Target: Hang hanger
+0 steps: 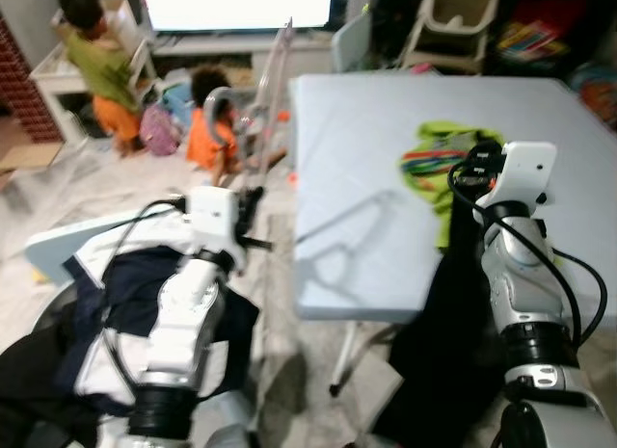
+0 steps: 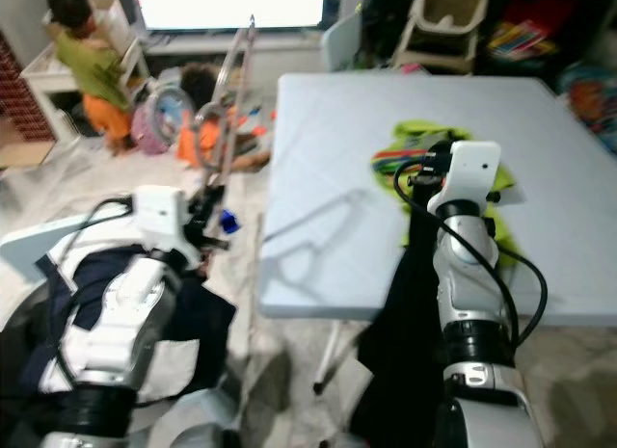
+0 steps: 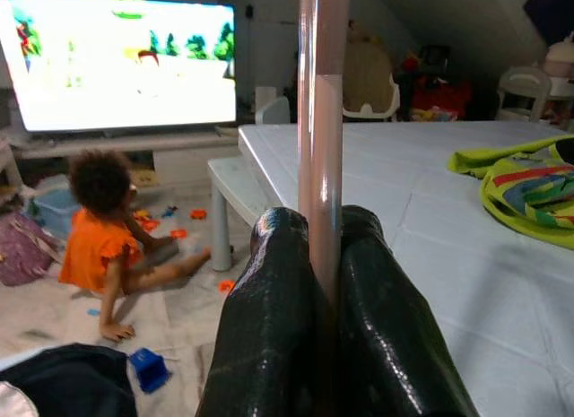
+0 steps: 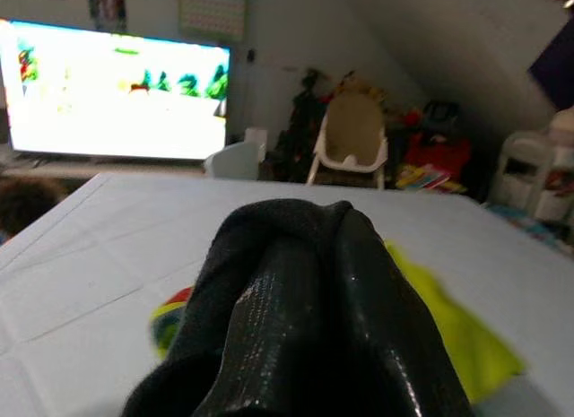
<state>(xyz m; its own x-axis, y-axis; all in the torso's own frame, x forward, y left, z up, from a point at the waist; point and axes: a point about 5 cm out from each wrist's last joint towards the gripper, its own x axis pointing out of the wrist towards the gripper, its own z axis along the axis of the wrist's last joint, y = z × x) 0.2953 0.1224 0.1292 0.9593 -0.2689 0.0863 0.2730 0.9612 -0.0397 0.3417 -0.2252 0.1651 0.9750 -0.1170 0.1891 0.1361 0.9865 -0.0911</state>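
Two claws are at work beside a pale blue-white table that stands in a cluttered living room. The left claw is off the table's left edge, its two black fingers pressed tight on the thin pinkish bar of a hanger, which rises straight up from between them; in the head views the hanger stands slanted above the left arm, over the floor, and its shadow falls across the tabletop. The right claw is over the table's near right part, its fingers closed together around a black garment that drapes over them and hangs down past the table's front edge. Just beyond it a lime-green cloth with coloured stripes lies crumpled on the tabletop. To the left, dark navy and white clothes are heaped low beside the left arm. Farther back a bright television glows against the wall, a child in orange sits on the floor among scattered toys, and another person in a green top bends nearby. A cream high chair stands behind the table.
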